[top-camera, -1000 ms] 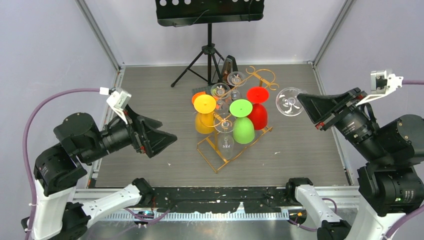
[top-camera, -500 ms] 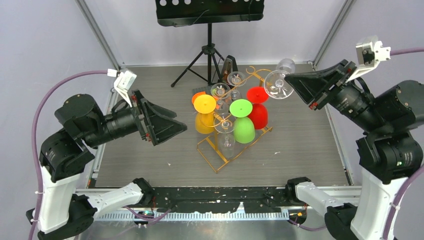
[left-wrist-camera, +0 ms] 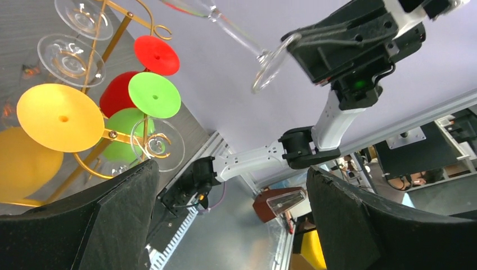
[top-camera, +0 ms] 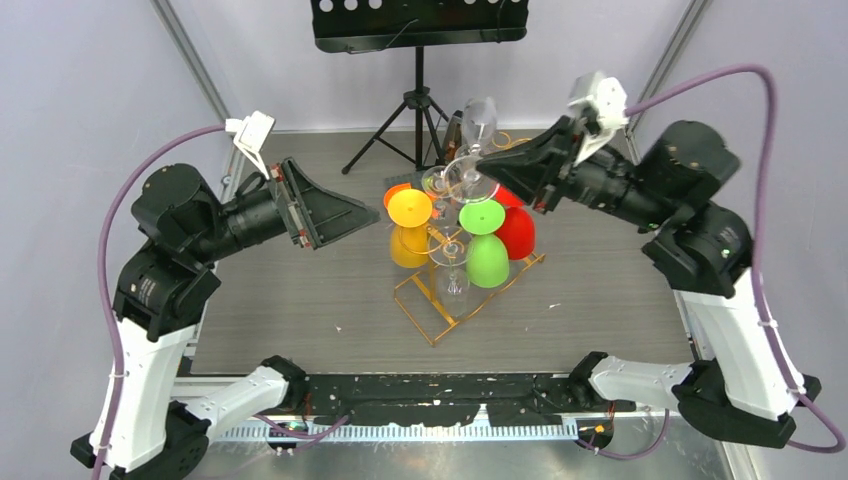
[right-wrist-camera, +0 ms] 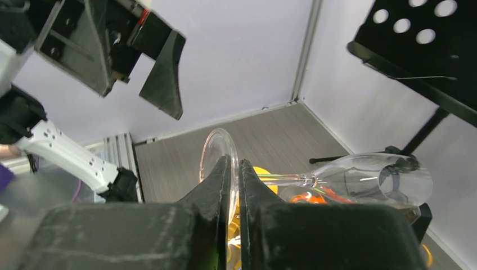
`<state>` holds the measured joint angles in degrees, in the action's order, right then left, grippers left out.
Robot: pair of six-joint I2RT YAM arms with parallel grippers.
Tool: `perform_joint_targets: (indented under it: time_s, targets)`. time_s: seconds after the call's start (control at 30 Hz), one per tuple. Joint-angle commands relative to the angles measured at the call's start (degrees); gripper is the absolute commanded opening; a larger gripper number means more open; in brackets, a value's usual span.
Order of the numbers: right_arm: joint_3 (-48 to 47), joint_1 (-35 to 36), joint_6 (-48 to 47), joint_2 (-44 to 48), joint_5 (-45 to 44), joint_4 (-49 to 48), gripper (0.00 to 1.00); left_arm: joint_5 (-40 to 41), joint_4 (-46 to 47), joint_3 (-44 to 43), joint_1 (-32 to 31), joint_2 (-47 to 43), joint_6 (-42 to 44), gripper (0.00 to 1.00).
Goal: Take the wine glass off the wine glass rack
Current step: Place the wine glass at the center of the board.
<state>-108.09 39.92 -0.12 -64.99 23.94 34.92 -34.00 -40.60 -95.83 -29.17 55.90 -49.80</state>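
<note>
A clear wine glass hangs in the air over the back of the gold wire wine glass rack, apart from it. My right gripper is shut on the glass's round foot, and the bowl points away toward the back wall. In the left wrist view the wine glass shows high up in the right gripper. My left gripper is open with nothing between its fingers, level with the rack's left side, and its fingers also show in the right wrist view.
On the rack hang a yellow glass, a green glass, a red glass and clear glasses. A black tripod music stand stands at the back. Walls close in the left, right and rear sides.
My right arm has swung the wine glass from the right side up and leftward over the rack's back. My left arm has risen and moved closer to the rack, still open.
</note>
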Motion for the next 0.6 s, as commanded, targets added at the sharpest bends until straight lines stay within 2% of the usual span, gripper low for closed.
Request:
perform_joint_targets:
  time_s: [0.0,0.23,0.57]
  targets:
    - [5.35,5.30,-9.12,1.82,-2.77,-12.73,0.06,-5.26,6.59,1.91,1.84,0.32,-3.43,0.99]
    - [14.30,12.92,-17.81,3.79,-2.45,-23.14,0.06,-6.89,8.02,2.89,2.27,1.23,-4.26,1.00]
    - [22.85,18.56,-25.89,4.81,-1.25,-31.85,0.06,-8.96,11.40,5.82,2.71,1.33,-6.51,1.00]
